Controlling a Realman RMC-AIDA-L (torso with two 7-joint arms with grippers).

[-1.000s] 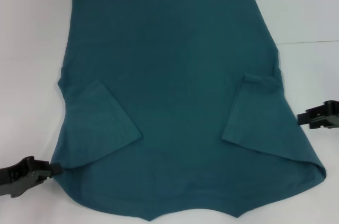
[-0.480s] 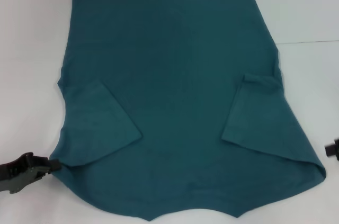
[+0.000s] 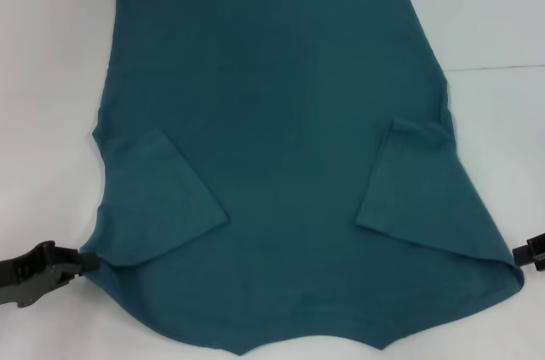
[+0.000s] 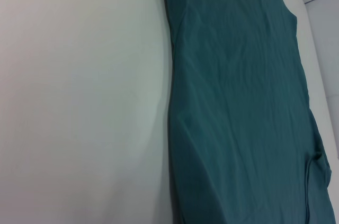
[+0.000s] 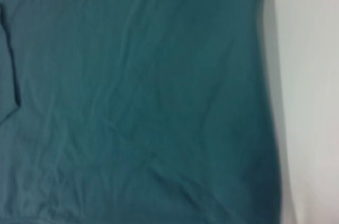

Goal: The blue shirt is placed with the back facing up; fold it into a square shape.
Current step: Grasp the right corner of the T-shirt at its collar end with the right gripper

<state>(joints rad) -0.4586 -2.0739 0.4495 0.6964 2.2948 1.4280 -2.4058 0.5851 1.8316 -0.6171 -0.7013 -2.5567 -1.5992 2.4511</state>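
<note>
At the near corners, your right tool (image 3: 535, 254) has dropped to the blue shirt (image 3: 281, 147) opposite the left tool (image 3: 51, 268), grips unreadable, lengthwise fold likely next.

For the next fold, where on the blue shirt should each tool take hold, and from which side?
Probably the near shoulder corners of the blue shirt, each approached from its outer side. Both sleeves are already folded inward, and the left tool and right tool sit level with those corners, at the cloth's edges.
</note>
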